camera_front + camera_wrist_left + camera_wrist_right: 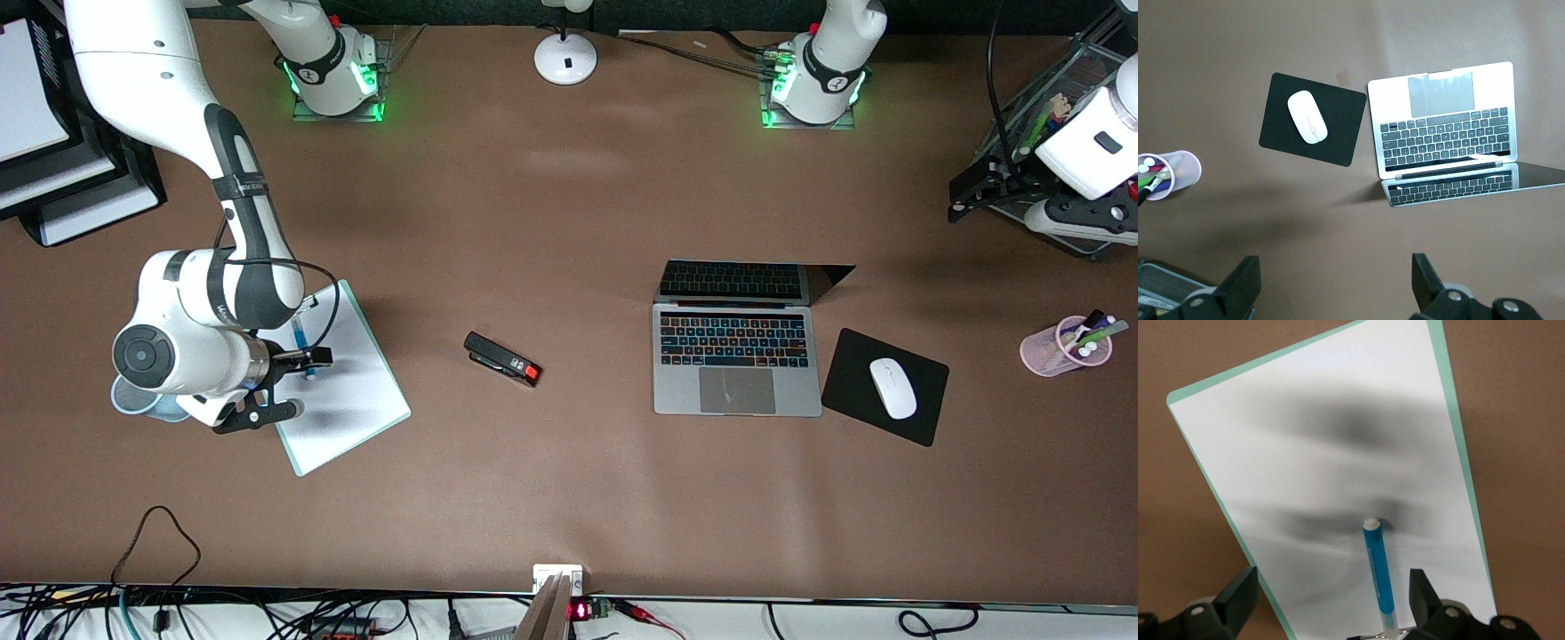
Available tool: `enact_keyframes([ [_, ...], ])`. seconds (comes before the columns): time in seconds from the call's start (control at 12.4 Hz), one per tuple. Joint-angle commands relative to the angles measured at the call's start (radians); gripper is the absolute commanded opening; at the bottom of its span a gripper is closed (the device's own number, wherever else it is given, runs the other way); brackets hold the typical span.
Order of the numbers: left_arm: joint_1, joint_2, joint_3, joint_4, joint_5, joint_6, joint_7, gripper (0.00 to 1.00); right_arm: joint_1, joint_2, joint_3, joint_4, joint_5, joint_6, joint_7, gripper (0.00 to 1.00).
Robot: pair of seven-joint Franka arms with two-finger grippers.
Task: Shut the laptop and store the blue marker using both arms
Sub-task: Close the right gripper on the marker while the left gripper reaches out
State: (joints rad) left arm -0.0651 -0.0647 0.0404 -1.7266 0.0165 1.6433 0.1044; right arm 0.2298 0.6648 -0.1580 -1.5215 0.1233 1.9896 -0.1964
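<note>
Laptop (736, 356) stands open; blue marker (1379, 577) lies on whiteboard (1338, 453) under released right tool (1331, 603); left tool (1335, 283) released.

Both arms wear glossy white shells broken by dark grey joint bands. The right arm (191, 267) carries a thin black cable looping off its wrist, and a round grey cap closes the joint's end. Its black two-finger gripper (280, 384) has angular fingers with small silver screws. The left arm (831, 67) shows what seems a small black logo ring; green light glows at both bases.
</note>
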Motion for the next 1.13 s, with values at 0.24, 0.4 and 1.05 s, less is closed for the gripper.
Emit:
enact_keyframes([
  [0.24, -0.002, 0.075, 0.004, 0.053, -0.016, -0.075, 0.006, 1.0, 0.008, 0.033, -0.005, 0.012, 0.004, 0.06, -0.035, 0.99],
  [0.4, -0.002, 0.112, 0.012, 0.07, -0.018, -0.074, 0.008, 1.0, 0.006, 0.039, -0.005, 0.012, 0.004, 0.061, -0.063, 0.99],
  [1.05, -0.005, 0.197, 0.006, 0.141, -0.016, -0.122, 0.006, 0.0, 0.002, 0.065, -0.006, -0.006, -0.074, 0.084, -0.074, 0.93],
])
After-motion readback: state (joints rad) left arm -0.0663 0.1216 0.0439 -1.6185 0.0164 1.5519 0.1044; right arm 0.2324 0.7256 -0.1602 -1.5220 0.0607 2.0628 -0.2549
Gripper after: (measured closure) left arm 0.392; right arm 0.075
